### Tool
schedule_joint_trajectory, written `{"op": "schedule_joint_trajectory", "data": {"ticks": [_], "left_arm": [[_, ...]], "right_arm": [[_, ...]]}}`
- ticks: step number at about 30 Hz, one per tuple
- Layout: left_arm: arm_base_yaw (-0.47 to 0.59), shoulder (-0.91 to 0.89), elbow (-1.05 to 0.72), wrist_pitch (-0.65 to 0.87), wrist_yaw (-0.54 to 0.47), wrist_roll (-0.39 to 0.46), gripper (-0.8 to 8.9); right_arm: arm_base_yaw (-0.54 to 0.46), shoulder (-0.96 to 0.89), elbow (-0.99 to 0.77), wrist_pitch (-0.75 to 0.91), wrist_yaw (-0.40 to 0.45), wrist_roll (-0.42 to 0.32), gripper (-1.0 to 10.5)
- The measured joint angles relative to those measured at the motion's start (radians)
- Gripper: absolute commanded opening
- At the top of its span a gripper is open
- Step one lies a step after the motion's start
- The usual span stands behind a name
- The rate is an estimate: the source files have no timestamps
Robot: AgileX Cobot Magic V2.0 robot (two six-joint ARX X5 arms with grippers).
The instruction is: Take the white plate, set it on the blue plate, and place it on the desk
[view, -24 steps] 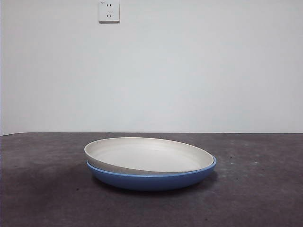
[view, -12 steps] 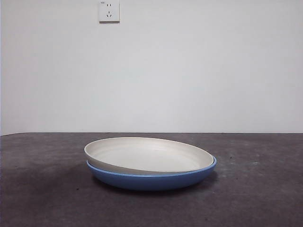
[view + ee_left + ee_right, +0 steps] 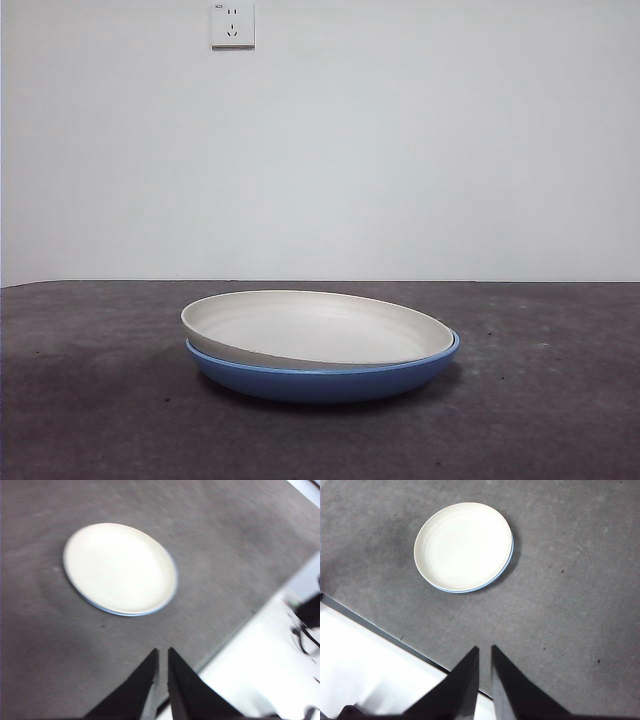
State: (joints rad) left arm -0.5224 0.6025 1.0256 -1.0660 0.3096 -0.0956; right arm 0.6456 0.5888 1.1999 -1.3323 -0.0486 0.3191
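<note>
The surface [image 3: 90,420], dark grey-brown and mottled, fills the lower part of the front view; a pale wall [image 3: 400,150] stands behind it, with a white socket [image 3: 233,25] at about 11 o'clock from the plates.

The blue plate [image 3: 320,381] rests on the surface near the middle. The white plate [image 3: 315,328] lies inside it, slightly askew: its rim rides higher at 9 o'clock, while at 3 o'clock the blue rim shows just outside it. In the right wrist view, blue appears only as a thin crescent from 3 to 6 o'clock of the white plate [image 3: 463,546].

The left gripper [image 3: 161,655] hangs well apart from the plates [image 3: 120,569], over the edge of the surface; its jaws are clenched, holding nothing, though this view is somewhat blurred.

The right gripper [image 3: 485,652] is likewise well apart, its jaws clenched and unladen.
</note>
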Motion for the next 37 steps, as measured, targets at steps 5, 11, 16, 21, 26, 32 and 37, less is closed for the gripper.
{"op": "schedule_joint_trajectory", "data": {"ticks": [5,11,16,21,26,32,37], "left_arm": [[0.161,-0.082,-0.153,0.15,-0.02,0.032,0.28],[0.353,-0.288,-0.484,0.562,-0.048,0.052,0.28],[0.485,-0.41,-0.764,0.878,-0.103,0.029,0.28],[0.534,-0.464,-0.919,0.938,-0.156,0.005,0.28],[0.534,-0.482,-0.974,0.942,-0.249,0.0,0.28],[0.534,-0.53,-0.993,0.932,-0.281,0.0,0.28],[0.533,-0.555,-0.993,0.885,-0.282,0.0,0.28]], "right_arm": [[0.0,0.0,0.0,0.0,0.0,0.0,0.4],[0.0,0.0,0.0,0.0,0.0,0.0,0.4],[0.0,0.0,0.0,0.0,0.0,0.0,0.4],[0.0,0.0,0.0,0.0,0.0,0.0,0.4],[0.0,0.0,0.0,0.0,0.0,0.0,0.4],[0.0,0.0,0.0,0.0,0.0,0.0,0.4],[0.0,0.0,0.0,0.0,0.0,0.0,0.4]]}}
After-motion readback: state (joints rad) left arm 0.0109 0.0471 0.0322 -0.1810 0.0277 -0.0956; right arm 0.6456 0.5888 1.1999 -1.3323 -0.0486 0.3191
